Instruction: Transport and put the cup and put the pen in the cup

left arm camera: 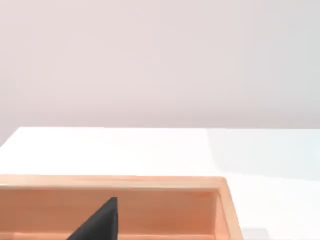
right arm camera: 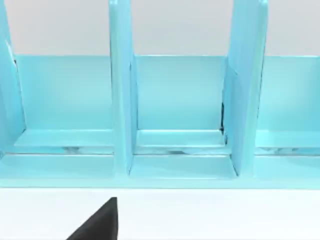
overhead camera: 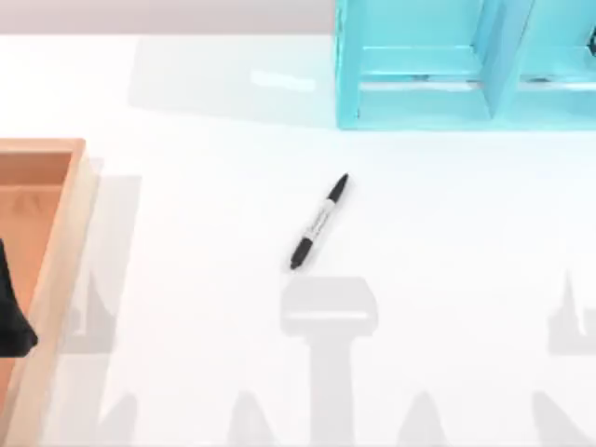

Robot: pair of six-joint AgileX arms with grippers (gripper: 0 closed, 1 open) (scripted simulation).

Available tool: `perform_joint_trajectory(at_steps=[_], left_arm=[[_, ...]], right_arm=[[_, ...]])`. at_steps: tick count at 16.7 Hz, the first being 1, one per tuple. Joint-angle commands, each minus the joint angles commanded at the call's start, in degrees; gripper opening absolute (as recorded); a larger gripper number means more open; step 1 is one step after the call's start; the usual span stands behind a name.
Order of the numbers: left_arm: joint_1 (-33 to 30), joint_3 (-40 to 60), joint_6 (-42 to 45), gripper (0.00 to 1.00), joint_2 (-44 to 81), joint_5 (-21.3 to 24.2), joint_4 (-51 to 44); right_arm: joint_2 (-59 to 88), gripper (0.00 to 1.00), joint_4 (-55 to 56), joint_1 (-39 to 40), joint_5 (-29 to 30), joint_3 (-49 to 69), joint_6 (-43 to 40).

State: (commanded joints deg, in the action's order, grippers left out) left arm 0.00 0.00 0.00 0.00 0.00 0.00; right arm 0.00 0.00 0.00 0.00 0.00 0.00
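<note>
1 slim black-capped pen w/ white-grey barrel lies diagonal mid white desk, open room all round. 1 light-blue shelf unit at far edge, right. 1 wooden tray at left edge; left gripper over it, grip state can't tell.

Black-capped white pen, light-blue shelf, orange-brown tray

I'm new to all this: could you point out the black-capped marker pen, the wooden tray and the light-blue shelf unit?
Black-capped white-barrelled marker pen point(overhead camera: 318, 223): top view, barrel middle.
Wooden tray point(overhead camera: 58, 270): top view, right rim.
Light-blue shelf unit point(overhead camera: 419, 107): top view, front base board.
</note>
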Motion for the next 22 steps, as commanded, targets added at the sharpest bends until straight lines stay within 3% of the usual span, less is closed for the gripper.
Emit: perform_joint_trajectory(at_steps=[4, 8, 22], left_arm=[[0.2, 1.8, 0.2, 1.00, 1.8, 0.1, -1.6], [1.7, 12.3, 1.7, 1.00, 12.8, 0.2, -10.7], [9.8, 70.0, 11.3, 1.00, 86.2, -0.5, -61.8]], right_arm=[[0.0, 1.00, 0.0, 0.0, 0.0, 0.0, 0.0], [0.0, 1.00, 0.0, 0.0, 0.0, 0.0, 0.0], [0.0, 1.00, 0.0, 0.0, 0.0, 0.0, 0.0]])
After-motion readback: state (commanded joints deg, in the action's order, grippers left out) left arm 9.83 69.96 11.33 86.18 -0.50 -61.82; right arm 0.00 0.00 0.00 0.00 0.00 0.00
